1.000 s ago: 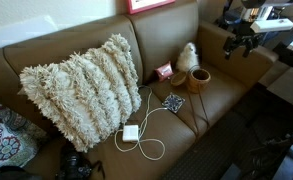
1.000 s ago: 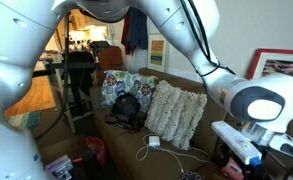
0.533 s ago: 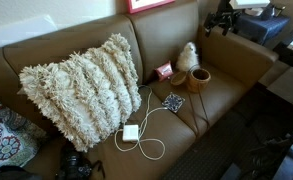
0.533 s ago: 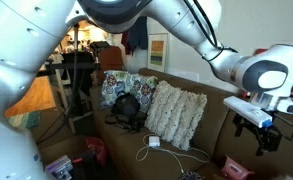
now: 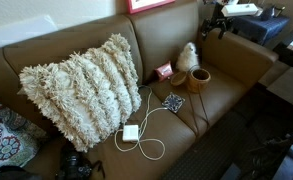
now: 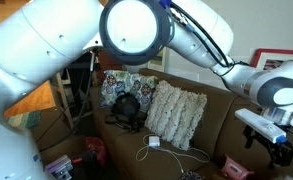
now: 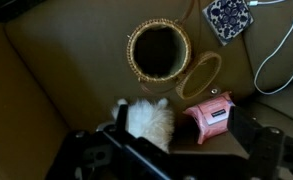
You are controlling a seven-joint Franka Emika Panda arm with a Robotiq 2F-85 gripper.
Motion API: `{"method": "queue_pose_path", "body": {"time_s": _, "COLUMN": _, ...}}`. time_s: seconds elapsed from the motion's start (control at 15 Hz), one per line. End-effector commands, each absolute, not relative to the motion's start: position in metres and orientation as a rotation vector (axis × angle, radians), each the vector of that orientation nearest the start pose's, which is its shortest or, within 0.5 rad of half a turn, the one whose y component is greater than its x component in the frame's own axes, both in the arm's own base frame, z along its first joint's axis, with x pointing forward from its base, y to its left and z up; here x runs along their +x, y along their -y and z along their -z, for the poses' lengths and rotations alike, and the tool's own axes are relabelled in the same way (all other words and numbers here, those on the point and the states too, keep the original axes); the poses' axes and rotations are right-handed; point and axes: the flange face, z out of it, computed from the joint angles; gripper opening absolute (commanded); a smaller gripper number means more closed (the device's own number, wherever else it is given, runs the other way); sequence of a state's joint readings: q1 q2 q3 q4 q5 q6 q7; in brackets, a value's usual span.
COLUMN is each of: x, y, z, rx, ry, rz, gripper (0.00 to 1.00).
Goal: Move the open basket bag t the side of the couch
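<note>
Wrist view: gripper [image 7: 171,165] spread wide and empty over the open basket bag [image 7: 158,52], upright on the couch [image 7: 46,90] seat, bare leather alongside. In an exterior view the open basket bag [image 5: 197,80] sits near the armrest, gripper [image 5: 216,20] seemingly above the seat.

The open basket bag [image 5: 198,80], small, round, woven tan, stands upright on the brown leather couch [image 5: 56,45], on the seat cushion near one padded arm (its wide circular mouth faces up, dark inside).
</note>
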State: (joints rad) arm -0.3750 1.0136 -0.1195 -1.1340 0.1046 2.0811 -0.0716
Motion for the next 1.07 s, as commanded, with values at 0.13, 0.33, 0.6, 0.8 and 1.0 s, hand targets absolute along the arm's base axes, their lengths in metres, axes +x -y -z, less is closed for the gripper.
{"method": "queue_pose_path", "body": {"time_s": 0.13, "x": 0.658, "y": 0.392, "z": -0.124, "rx": -3.052, "ry": -0.755, "rz": -0.197, "gripper": 1.0}}
{"method": "queue_pose_path", "body": {"time_s": 0.33, "x": 0.638, "y": 0.416, "z": -0.094, "rx": -3.047, "ry": -0.799, "rz": -0.275, "gripper": 1.0}}
{"method": "queue_pose_path", "body": {"time_s": 0.6, "x": 0.612, "y": 0.434, "z": -0.059, "rx": -3.024, "ry": -0.848, "rz": -0.4, "gripper": 1.0}}
{"method": "queue_pose_path", "body": {"time_s": 0.8, "x": 0.597, "y": 0.44, "z": -0.036, "rx": -3.001, "ry": -0.856, "rz": -0.483, "gripper": 1.0}}
{"method": "queue_pose_path", "body": {"time_s": 1.0, "x": 0.589, "y": 0.441, "z": -0.024, "rx": -2.973, "ry": -0.857, "rz": -0.544, "gripper": 1.0}}
